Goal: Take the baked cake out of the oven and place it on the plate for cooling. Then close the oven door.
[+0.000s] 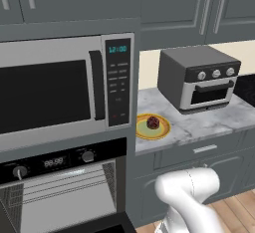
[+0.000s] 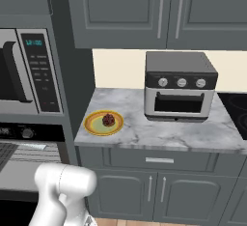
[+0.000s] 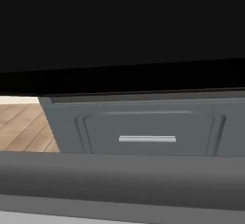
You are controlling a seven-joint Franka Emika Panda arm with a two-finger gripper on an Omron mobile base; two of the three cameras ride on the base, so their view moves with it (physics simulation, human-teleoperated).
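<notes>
Counter: grey-white marbled stone top (image 1: 209, 120) over grey panelled cabinets, with a cream wall strip behind it.
Room: grey upper cabinets with slim silver handles; light wood floor (image 3: 19, 127) low in my hand view.
Oven: the oven (image 1: 64, 187) is built in below the microwave (image 1: 64, 90), with a black control panel, two knobs, and wire racks in its open cavity.
Oven door: the oven door (image 3: 119, 27) is a broad flat black slab across the top of my hand view.
Drawer: grey panel front (image 3: 148, 127) with a short silver bar handle, below that slab.
Plate: the plate (image 1: 152, 127) is round and shallow, with a yellow-orange rim, on the counter's left end.
Cake: the baked cake (image 1: 153, 123) is small, round, dark reddish-brown and sits on the plate.
Toaster oven: boxy grey toaster oven (image 2: 179, 86) with three knobs, right of the plate.
My gripper: fingers spread wide, grasping nothing.
</notes>
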